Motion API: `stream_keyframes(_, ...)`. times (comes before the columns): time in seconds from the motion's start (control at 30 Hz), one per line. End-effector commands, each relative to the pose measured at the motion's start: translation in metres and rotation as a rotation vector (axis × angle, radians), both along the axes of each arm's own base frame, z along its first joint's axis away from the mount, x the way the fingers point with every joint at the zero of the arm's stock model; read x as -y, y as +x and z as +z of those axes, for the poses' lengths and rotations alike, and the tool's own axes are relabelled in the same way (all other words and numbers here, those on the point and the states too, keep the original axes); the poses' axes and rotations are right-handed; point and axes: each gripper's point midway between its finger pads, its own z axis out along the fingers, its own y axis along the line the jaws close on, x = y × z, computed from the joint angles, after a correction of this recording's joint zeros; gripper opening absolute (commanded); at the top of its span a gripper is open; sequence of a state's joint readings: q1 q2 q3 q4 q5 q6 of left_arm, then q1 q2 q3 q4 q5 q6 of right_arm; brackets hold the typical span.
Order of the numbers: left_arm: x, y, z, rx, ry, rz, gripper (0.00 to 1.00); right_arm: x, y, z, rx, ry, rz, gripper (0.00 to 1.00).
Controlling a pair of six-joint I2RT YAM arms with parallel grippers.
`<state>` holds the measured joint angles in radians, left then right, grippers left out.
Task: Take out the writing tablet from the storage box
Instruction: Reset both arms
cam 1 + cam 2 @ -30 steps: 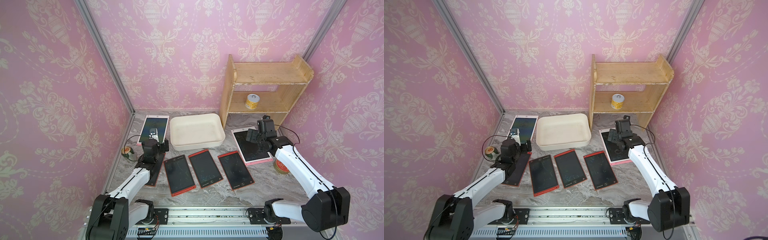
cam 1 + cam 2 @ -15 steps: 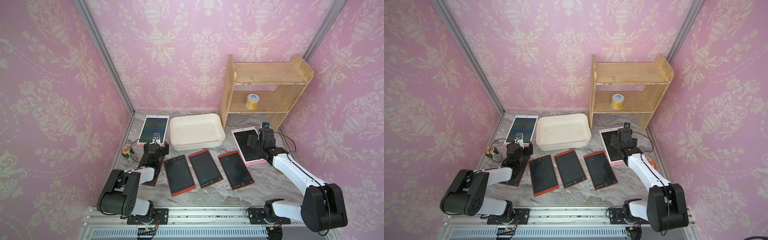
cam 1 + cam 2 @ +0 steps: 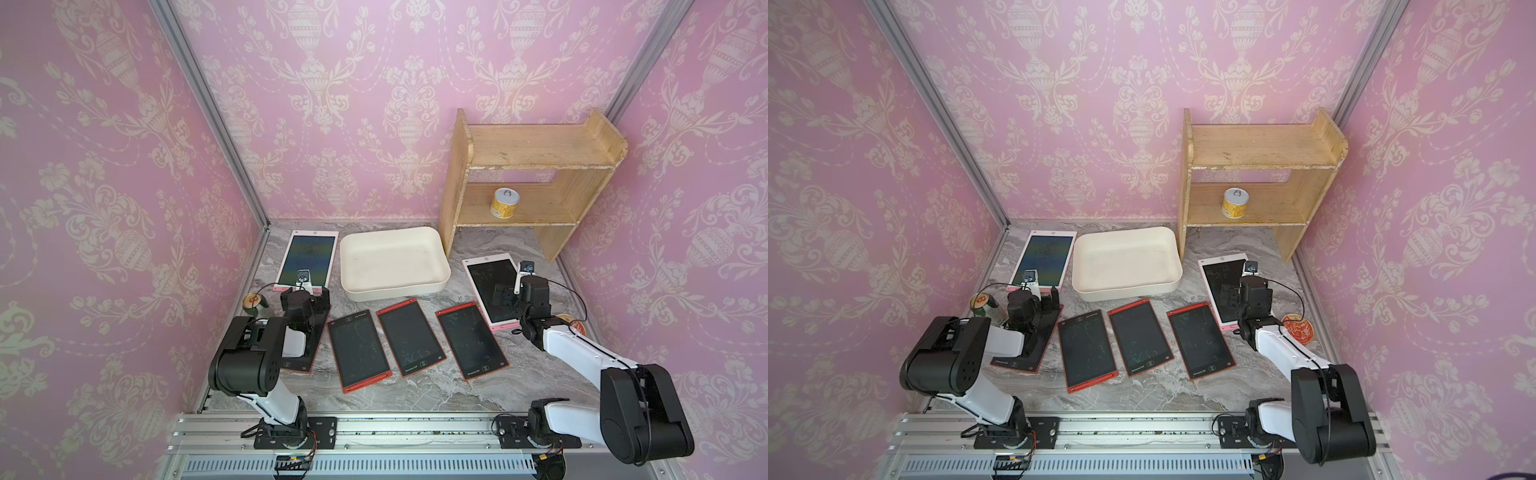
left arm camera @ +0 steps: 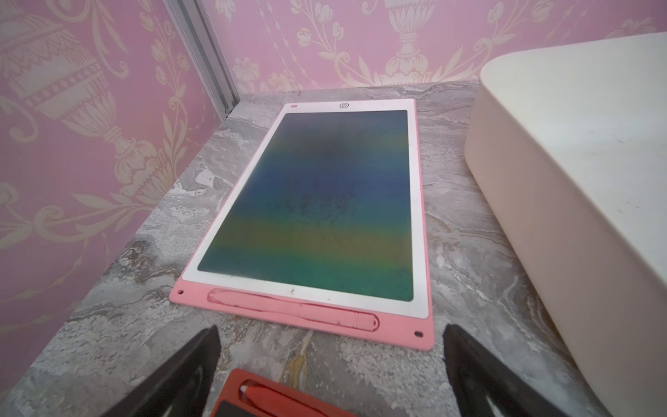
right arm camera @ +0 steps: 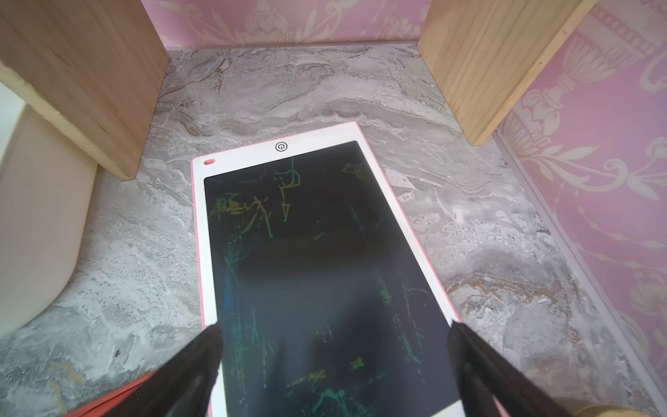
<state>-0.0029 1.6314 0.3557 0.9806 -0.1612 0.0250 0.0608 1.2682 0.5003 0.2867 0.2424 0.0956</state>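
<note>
Grey marble tabletop (image 3: 415, 390) under me, wooden two-tier shelf (image 3: 536, 153) at the back right. Beside it sits the off-white storage box (image 3: 395, 292), its pale floor in plain view. Every writing tablet I can see lies flat on the marble outside it. One pink tablet (image 3: 307, 257) is just left of the box and another pink tablet (image 3: 484, 282) is in front of the shelf. Four red tablets line up nearer me; the leftmost red tablet (image 3: 1025, 357) is partly under my left arm.

My left pincer (image 4: 331, 326) is spread wide, empty, over that red tablet's far end. My right pincer (image 5: 335, 325) is spread wide too, empty, above the pink tablet by the shelf.

A yellow can (image 3: 503, 202) stands on the lower shelf.
</note>
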Motion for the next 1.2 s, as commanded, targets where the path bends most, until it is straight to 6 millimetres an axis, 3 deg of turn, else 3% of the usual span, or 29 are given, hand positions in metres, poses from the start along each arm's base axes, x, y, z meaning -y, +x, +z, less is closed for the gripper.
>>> stream_keyframes(0.0,0.006,0.003,0.006,0.041,-0.045,-0.036,0.99,-0.005,0.006,0.019,0.112,0.005,0.044,1.0)
stream_keyframes(0.2,0.006,0.003,0.006,0.037,-0.05,-0.038,0.99,-0.004,0.009,0.013,0.139,0.017,0.053,1.0)
stream_keyframes(0.57,0.005,0.003,0.004,0.032,-0.048,-0.03,0.99,-0.002,0.033,-0.004,0.175,0.036,0.048,1.0)
stream_keyframes(0.77,0.005,0.003,0.005,0.033,-0.049,-0.03,0.99,-0.016,0.028,-0.018,0.189,0.064,0.147,1.0)
stream_keyframes(0.8,0.005,0.003,0.005,0.032,-0.048,-0.029,0.99,-0.017,0.027,-0.014,0.241,0.054,0.149,1.0)
stream_keyframes(1.07,0.004,0.003,0.005,0.034,-0.048,-0.029,0.99,-0.01,0.026,-0.016,0.183,0.055,0.112,1.0)
stream_keyframes(1.17,0.005,0.003,0.005,0.034,-0.048,-0.03,0.99,-0.019,0.029,-0.017,0.162,0.053,0.16,1.0)
